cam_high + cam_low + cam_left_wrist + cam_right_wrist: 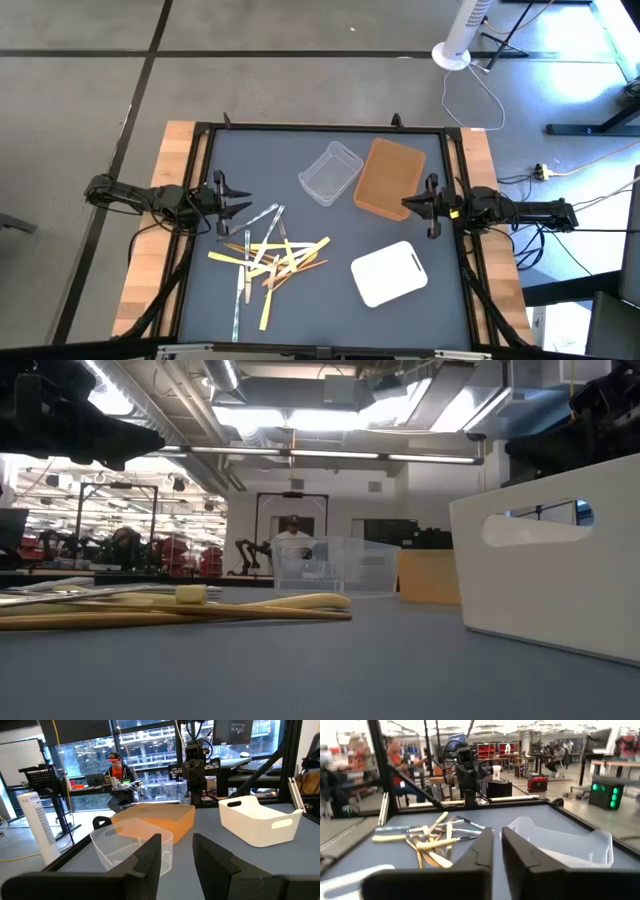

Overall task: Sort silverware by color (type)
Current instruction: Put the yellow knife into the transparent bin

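The silverware (268, 258) lies in a loose crossed pile on the grey table top, toward its near left. It is made of pale yellow, shiny silver and orange-brown sticks. The low view shows the silverware (200, 605) flat on the table, and the right wrist view shows the silverware (432, 837) farther off. My left gripper (240, 201) hovers just beyond the pile's far left side, open, touching nothing; its fingers show in its own view (177, 852). My right gripper (405, 204) waits at the table's right, beside the brown tray, with a narrow gap between its fingers (497, 847).
A clear plastic tub (330, 172) and a brown tray (388, 177) stand at the far middle. A white tray (390, 272) with a handle slot sits near right. A black frame (200, 135) rims the table. A person (116, 767) sits in the room beyond.
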Motion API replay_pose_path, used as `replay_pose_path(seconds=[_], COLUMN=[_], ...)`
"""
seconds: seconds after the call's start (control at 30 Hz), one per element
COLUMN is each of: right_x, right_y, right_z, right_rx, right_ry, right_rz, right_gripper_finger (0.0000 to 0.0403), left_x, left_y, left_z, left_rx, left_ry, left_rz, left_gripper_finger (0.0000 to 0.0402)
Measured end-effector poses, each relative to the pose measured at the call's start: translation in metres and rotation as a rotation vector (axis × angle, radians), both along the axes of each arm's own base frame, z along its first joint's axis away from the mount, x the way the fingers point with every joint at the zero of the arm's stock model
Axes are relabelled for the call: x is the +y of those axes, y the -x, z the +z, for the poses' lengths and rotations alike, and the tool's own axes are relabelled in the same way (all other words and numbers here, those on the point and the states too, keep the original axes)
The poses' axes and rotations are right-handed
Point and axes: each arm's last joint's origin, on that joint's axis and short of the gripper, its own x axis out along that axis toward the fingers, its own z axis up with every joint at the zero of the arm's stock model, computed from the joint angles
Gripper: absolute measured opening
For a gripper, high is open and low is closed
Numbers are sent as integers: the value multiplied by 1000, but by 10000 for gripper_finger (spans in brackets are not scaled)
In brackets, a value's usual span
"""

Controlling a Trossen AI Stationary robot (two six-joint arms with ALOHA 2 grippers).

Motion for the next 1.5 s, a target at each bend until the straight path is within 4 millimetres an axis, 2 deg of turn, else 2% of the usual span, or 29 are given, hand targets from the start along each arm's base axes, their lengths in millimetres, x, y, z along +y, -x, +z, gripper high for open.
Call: replay_pose_path(seconds=[0.37,0.57,0.7,1.1,1.5], right_x=[-2,-1,-1,0,1], right_y=[0,0,0,2,-12], right_z=[0,0,1,21,46], right_rx=[-13,-13,-20,-128,-30], right_ry=[-121,-120,-120,-120,-61], right_rz=[-56,-40,-39,13,11], right_gripper_finger=[259,322,332,320,319], left_x=[0,0,0,0,0], left_y=[0,0,0,0,0], left_z=[0,0,0,0,0], left_rx=[0,0,0,0,0], left_ry=[0,0,0,1,1], left_rz=[0,0,1,0,0], left_gripper_finger=[105,105,105,105,105])
